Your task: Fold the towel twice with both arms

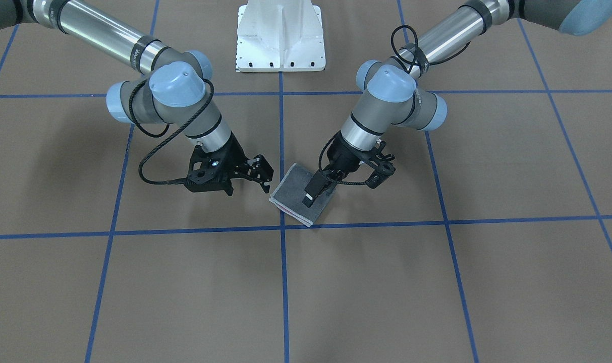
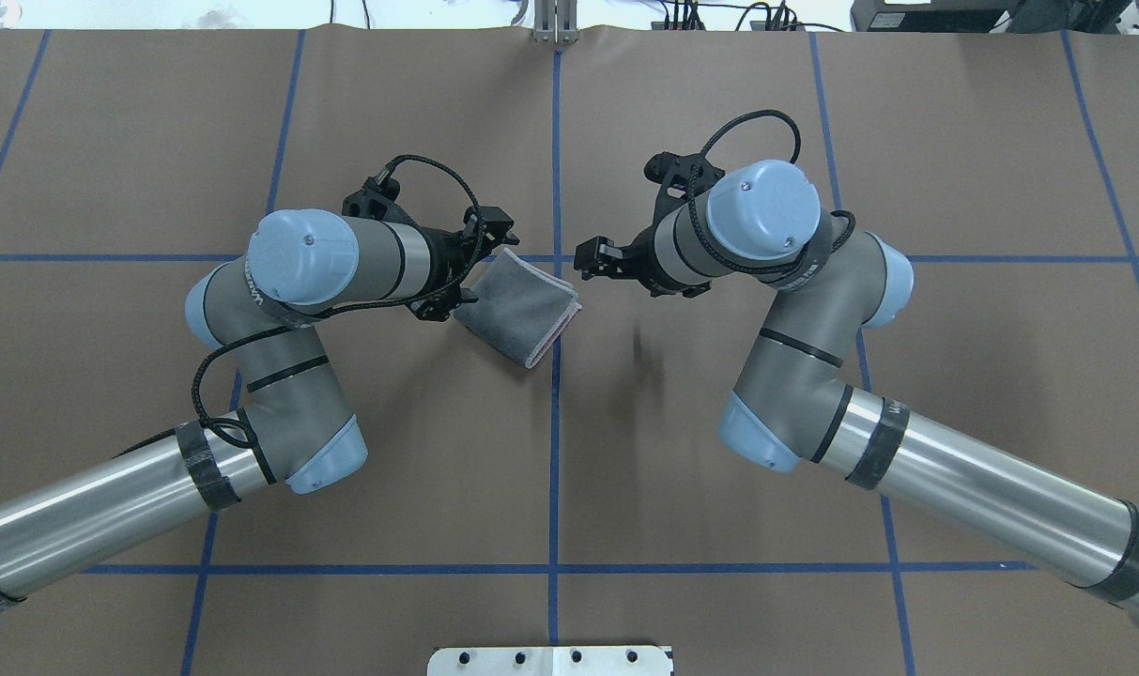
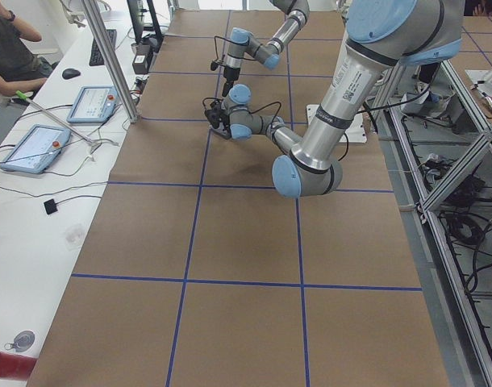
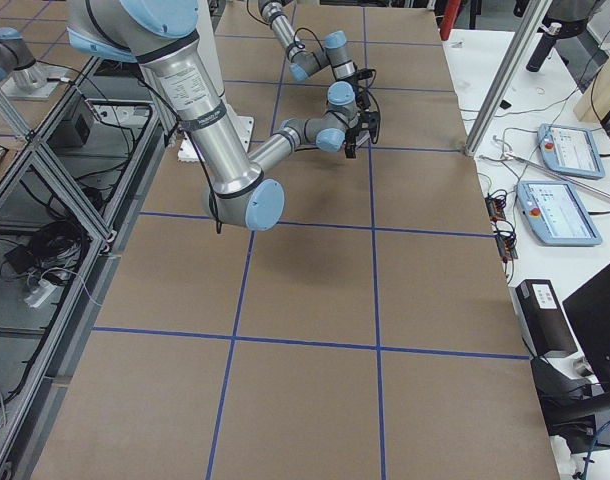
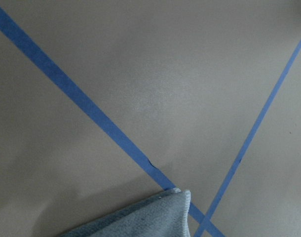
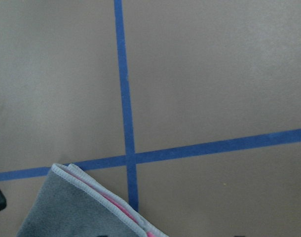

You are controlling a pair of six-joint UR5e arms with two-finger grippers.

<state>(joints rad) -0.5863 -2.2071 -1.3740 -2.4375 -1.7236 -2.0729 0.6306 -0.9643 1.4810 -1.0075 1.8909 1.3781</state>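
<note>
Towel (image 1: 290, 189) mid-table, looks folded. Left gripper (image 1: 345, 182) spread wide over it, holding nothing. Right gripper (image 1: 261, 175) open, empty, just beside. I'd lift straight up, no dragging layers.

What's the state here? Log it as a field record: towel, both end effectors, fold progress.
towel: folded, grey face out, pink showing at the stacked edges, flat on the table
left end effector: over the towel, grip unclear
right end effector: beside the towel's edge, grip unclear
progress: several layers visible, so both folds are likely done
</note>
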